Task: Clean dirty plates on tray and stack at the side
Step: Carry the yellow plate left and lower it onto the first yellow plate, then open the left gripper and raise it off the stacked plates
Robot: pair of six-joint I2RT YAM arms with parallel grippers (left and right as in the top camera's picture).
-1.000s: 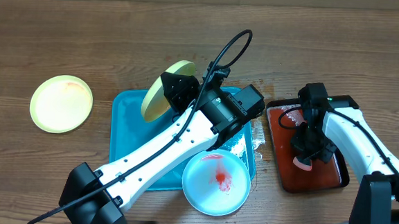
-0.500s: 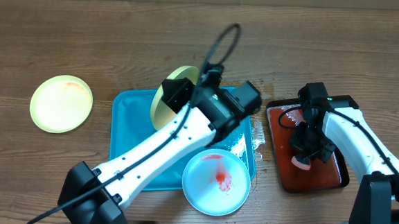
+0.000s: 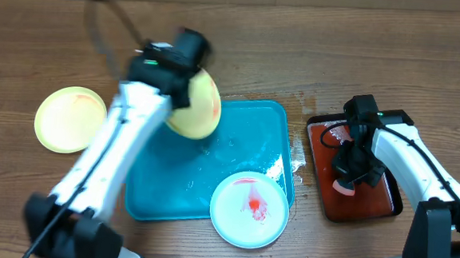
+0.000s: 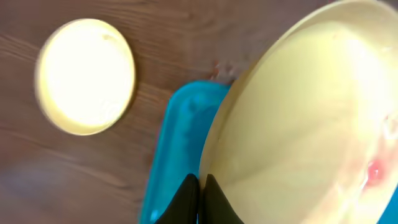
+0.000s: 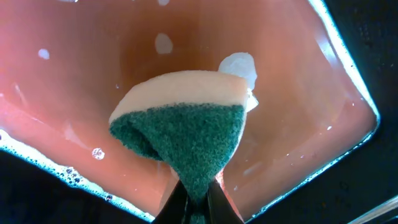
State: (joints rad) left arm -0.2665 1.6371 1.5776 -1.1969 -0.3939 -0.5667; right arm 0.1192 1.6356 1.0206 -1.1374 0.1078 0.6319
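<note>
The left gripper [image 4: 200,182] is pinching its jaws tight on the rim of the yellow-green plate [image 3: 197,105] and holding it tilted above the eleven o'clock corner of the tray [image 3: 212,156], while the pale green plate [image 3: 70,118] is lying flat on the desk [image 3: 378,66] at the tray's nine o'clock, well apart from it. The pale blue plate [image 3: 249,210], carrying a red smear, is sitting at the tray's five o'clock corner and overhanging the rim. At the tray's three o'clock, the right gripper [image 5: 194,190] is clamping fully closed on a green-and-white sponge [image 5: 183,124] and hanging over the wet red pad of the black tray [image 3: 374,200].
</note>
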